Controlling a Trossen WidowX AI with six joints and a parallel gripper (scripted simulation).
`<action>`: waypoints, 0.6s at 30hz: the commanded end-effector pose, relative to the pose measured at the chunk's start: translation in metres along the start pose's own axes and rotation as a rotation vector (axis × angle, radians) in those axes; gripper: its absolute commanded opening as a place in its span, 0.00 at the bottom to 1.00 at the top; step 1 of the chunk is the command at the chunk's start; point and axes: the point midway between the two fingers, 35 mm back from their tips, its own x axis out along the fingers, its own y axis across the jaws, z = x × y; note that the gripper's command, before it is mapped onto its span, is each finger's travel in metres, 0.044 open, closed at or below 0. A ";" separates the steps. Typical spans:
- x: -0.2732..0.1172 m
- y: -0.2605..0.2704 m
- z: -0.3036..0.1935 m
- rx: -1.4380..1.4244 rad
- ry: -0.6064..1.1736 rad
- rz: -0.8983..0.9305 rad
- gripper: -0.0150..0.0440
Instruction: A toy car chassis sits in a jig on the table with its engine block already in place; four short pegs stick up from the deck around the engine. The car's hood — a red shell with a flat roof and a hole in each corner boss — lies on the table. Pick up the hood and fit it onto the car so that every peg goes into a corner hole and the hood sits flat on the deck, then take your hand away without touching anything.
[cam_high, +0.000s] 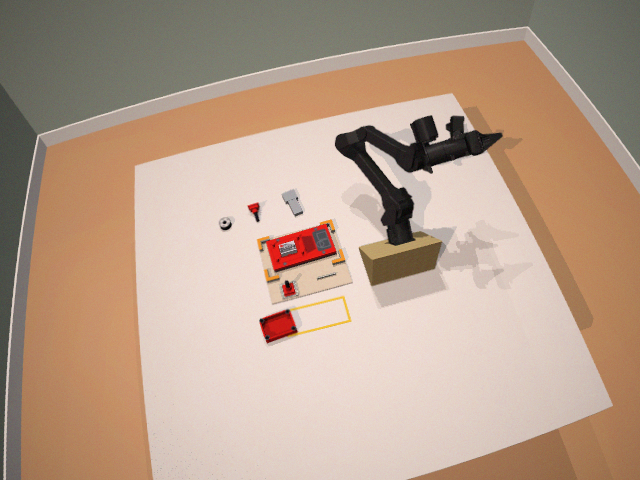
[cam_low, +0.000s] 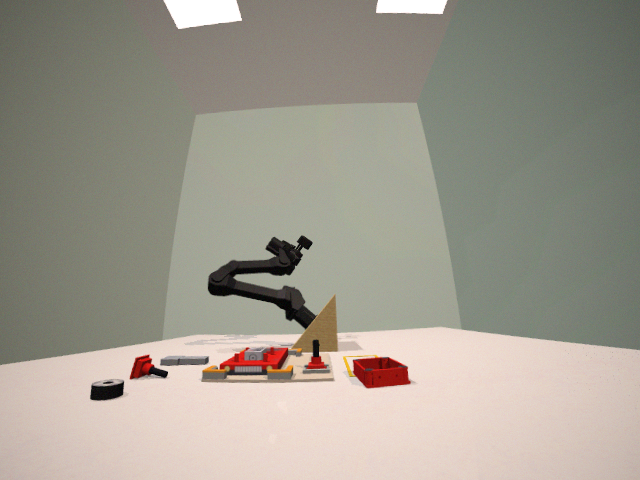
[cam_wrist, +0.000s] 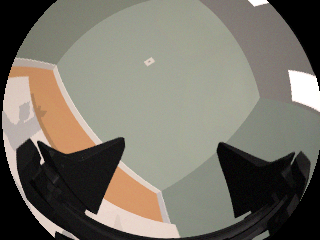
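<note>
The red hood (cam_high: 278, 325) (cam_low: 387, 378) lies on the table beside the jig, roof down and hollow side up, with dark corner bosses. The red chassis (cam_high: 305, 258) (cam_low: 278, 357) sits between the orange corner blocks of the jig (cam_high: 310, 290). The grey engine block (cam_high: 287, 248) (cam_low: 254, 354) is on its deck, with short red pegs around it. My gripper (cam_high: 499, 137) (cam_wrist: 172, 146) is open and empty, raised high and pointing away from the car and hood. Its fingertips stand wide apart in the wrist view. The exterior view does not show the fingers clearly.
A red part with a black post (cam_high: 288, 289) (cam_low: 315, 362) and a thin rod (cam_high: 326, 276) are on the jig board. A wheel (cam_high: 224, 223) (cam_low: 107, 390), red stemmed part (cam_high: 253, 207) and grey block (cam_high: 291, 196) lie beyond. A yellow outline (cam_high: 347, 308) adjoins the hood.
</note>
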 end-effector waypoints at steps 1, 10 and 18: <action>0.000 -0.002 0.000 0.004 0.004 -0.007 1.00; -0.005 -0.113 -0.023 0.197 0.170 -0.358 1.00; -0.054 -0.211 -0.060 0.379 0.322 -0.707 1.00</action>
